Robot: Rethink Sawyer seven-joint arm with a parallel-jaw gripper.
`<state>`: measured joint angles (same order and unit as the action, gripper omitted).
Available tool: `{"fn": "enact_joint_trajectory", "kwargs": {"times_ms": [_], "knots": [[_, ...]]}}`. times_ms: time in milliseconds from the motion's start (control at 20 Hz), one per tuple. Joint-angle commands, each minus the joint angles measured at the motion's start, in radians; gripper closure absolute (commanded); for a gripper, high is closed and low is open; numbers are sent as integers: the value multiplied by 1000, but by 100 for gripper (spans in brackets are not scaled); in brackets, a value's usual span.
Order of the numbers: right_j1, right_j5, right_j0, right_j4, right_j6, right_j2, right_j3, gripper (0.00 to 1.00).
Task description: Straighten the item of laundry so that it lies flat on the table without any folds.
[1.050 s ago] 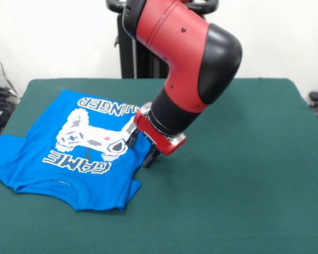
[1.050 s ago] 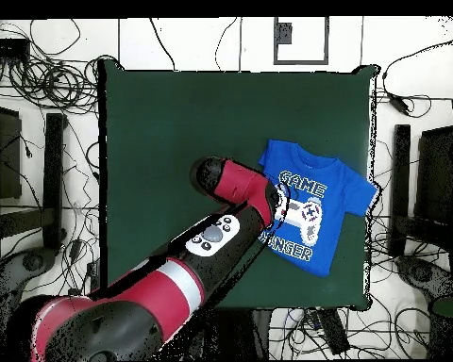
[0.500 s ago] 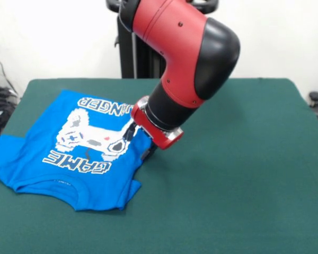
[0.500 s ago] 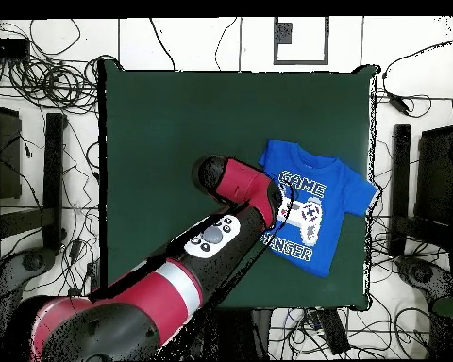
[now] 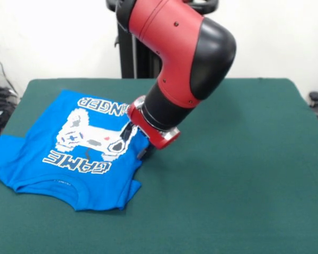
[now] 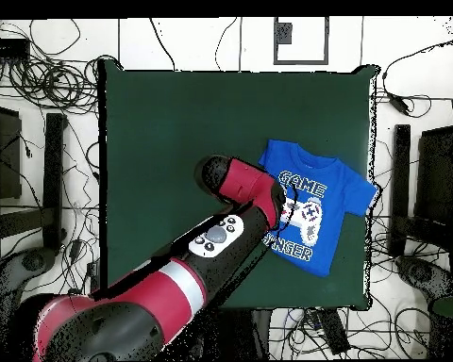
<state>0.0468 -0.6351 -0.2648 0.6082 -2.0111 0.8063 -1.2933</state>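
A: Where does the T-shirt [image 5: 69,145] lie?

B: On the left part of the green bench [image 5: 238,174] in the front view, print side up. The pixel controller and the words "GAME CHANGER" read upside down from that camera. One sleeve reaches to the bench's left edge, and the collar end points to the near side.

A: Is it flat?

B: Mostly. The right edge near the collar is doubled over, with a fold at the near right corner.

A: And the tool [image 5: 133,144]?

B: It hangs from the red and black arm [image 5: 180,58], tilted down and left, at the shirt's right edge just beside the controller print. Its fingers stand apart, one over the blue cloth, the other by the hem. I cannot tell whether they touch the fabric.

A: From above?

B: The arm covers the shirt's [image 6: 317,203] side edge.
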Motion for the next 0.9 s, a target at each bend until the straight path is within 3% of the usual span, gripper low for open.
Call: {"fn": "enact_joint_trajectory", "kwargs": {"times_ms": [50,900], "knots": [[3,-49,16,-11,-250,-40,54,0],[2,-89,86,-31,-202,-44,144,0]]}}
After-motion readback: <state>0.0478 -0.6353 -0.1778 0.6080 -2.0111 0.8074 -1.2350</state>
